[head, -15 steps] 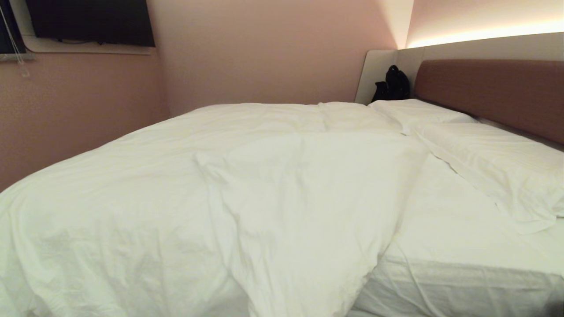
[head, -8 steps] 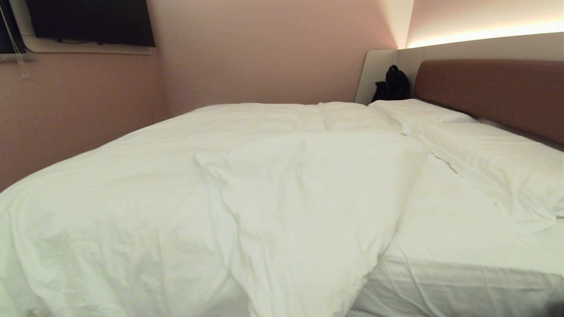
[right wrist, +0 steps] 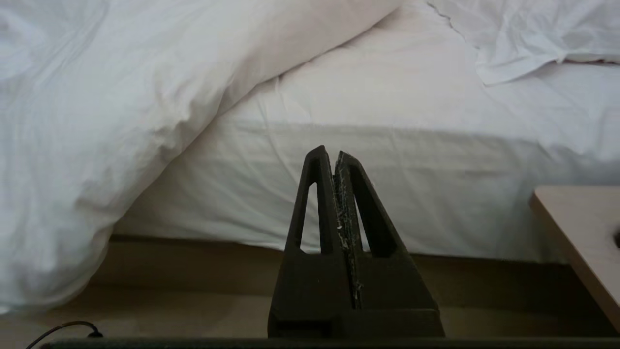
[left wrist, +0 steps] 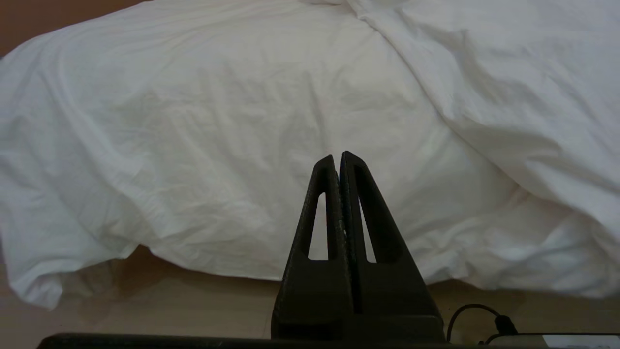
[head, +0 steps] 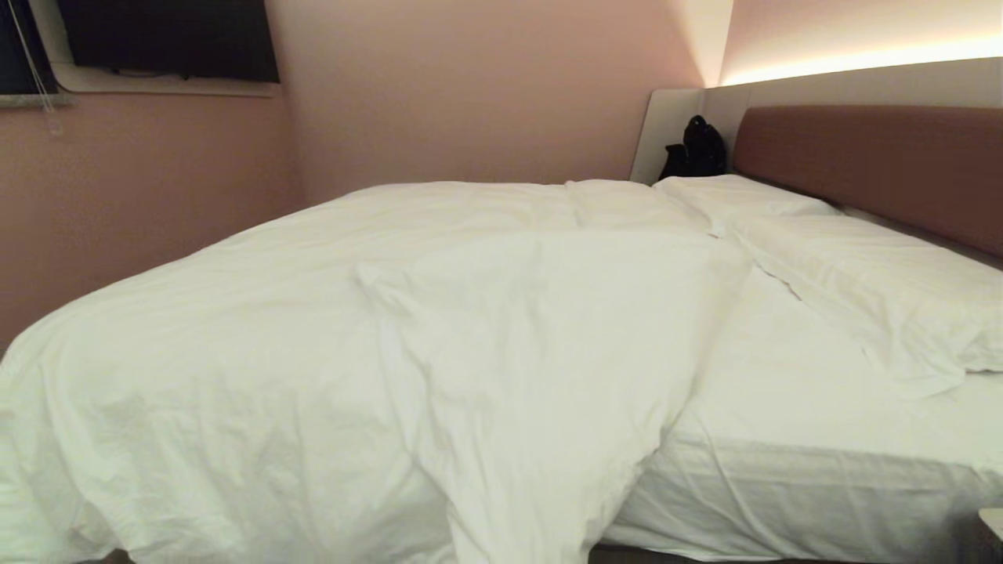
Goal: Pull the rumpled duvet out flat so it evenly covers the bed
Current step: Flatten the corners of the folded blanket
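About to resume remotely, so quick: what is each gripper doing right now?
Left gripper: closed, holding nothing, short of the duvet.
Right gripper: closed, holding nothing.

Soft, wrinkled matt cloth duvet [head: 313, 337]; taut cloth on the bed [head: 791, 478]; padded headboard [head: 878, 164].

Dim, warm light is cast from a glowing strip [head: 862, 61] above the headboard [head: 870, 168]; soft shadows are thrown under the duvet [head: 329, 360] folds.
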Tool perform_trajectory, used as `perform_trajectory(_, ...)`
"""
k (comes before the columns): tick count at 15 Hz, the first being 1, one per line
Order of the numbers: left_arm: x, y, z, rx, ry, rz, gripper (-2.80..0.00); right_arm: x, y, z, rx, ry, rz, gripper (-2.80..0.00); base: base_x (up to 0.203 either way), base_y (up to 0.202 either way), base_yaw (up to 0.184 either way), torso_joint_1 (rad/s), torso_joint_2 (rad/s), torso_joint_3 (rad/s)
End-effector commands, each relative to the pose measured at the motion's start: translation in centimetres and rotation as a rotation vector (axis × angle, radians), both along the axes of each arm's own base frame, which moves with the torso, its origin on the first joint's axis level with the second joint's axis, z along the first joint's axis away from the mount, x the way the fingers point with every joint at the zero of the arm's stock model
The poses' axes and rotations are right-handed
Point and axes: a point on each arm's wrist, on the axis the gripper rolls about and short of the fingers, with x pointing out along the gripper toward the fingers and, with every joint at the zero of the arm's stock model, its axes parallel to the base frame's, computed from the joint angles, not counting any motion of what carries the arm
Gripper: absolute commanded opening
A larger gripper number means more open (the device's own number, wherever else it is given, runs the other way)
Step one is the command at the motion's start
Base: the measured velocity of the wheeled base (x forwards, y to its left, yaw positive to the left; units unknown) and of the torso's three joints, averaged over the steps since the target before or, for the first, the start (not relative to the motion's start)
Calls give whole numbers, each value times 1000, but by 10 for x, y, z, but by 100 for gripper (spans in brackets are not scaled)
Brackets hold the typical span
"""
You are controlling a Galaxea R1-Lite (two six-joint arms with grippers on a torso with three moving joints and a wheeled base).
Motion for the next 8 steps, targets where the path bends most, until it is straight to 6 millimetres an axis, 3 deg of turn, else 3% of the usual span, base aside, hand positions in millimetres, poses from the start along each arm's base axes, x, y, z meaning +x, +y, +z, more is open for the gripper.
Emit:
perform_trajectory(1, 0, 0, 0, 0, -1, 0, -280, 0, 0, 0, 0, 0, 0, -280, -195, 0, 2, 7, 3, -11)
perform_trajectory(4, 0, 0, 0, 3, -1, -3, -280, 0, 0, 0, 0, 0, 0, -280, -129, 0, 0, -3, 4, 5)
perform_trajectory(8, 0, 0, 0, 2, 0, -3, -280, 0, 0, 0, 0, 0, 0, -280, 0, 0, 0, 0, 0, 0)
